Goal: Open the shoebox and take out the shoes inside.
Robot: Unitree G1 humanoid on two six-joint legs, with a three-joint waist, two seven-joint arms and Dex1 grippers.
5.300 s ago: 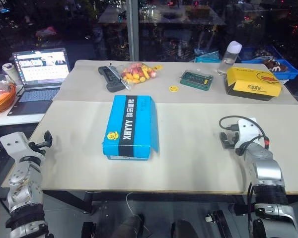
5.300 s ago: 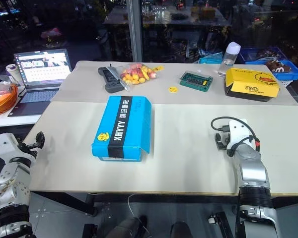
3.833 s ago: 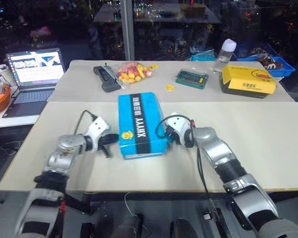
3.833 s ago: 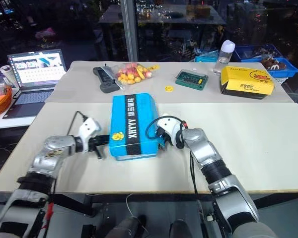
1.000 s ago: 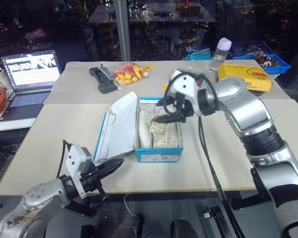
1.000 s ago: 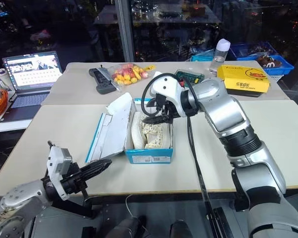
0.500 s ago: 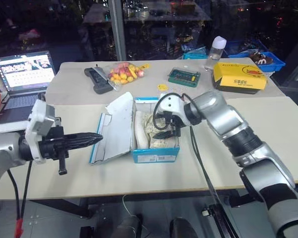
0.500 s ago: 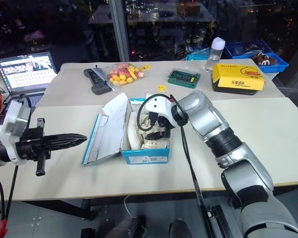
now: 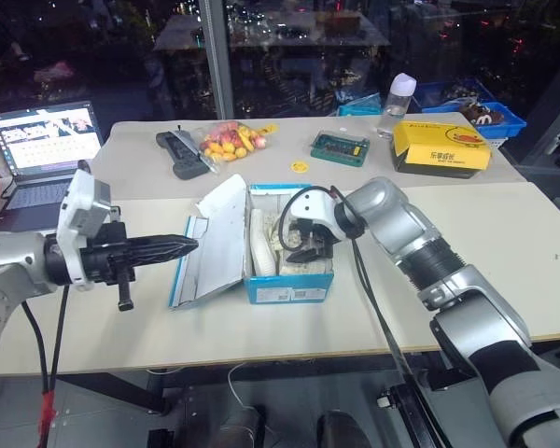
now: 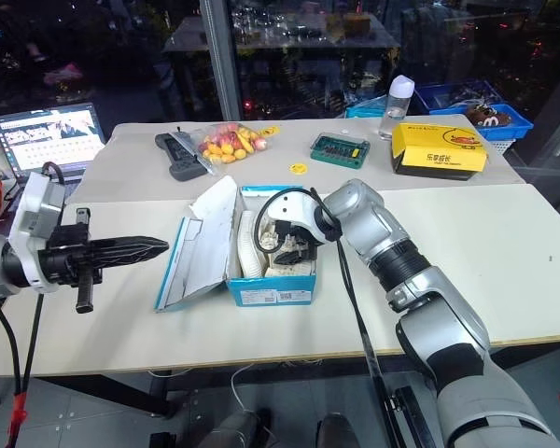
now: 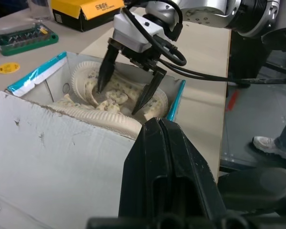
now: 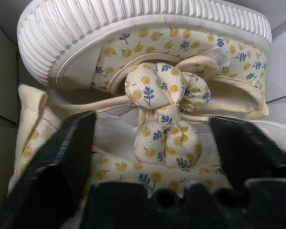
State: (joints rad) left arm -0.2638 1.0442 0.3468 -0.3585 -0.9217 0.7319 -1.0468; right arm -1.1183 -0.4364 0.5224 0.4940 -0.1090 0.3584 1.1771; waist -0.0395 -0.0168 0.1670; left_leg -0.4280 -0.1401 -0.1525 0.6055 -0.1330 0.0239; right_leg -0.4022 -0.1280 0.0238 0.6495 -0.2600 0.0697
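The blue shoebox [image 9: 294, 285] stands open in the middle of the table, its white-lined lid [image 9: 215, 238] folded out to the left. Inside lie two cream shoes [image 11: 119, 95] with small flower print and ribbed white soles [image 9: 264, 241]. My right gripper [image 9: 303, 245] reaches down into the box, its fingers spread on either side of one shoe's bow [image 12: 164, 102]; whether they press the shoe I cannot tell. Left of the lid my left gripper [image 9: 189, 245] hovers level and shut, empty, pointing at the lid.
At the back of the table are a laptop [image 9: 42, 149], a black device [image 9: 175, 154], a bag of coloured pieces [image 9: 229, 142], a green case [image 9: 340, 147], a yellow box [image 9: 443, 147], a bottle [image 9: 399, 93] and a blue bin [image 9: 467, 103].
The box was closed seconds ago and now stands open. Over the last few seconds my left gripper rose from near the table's front edge, and my right gripper moved into the box, its fingers narrowing.
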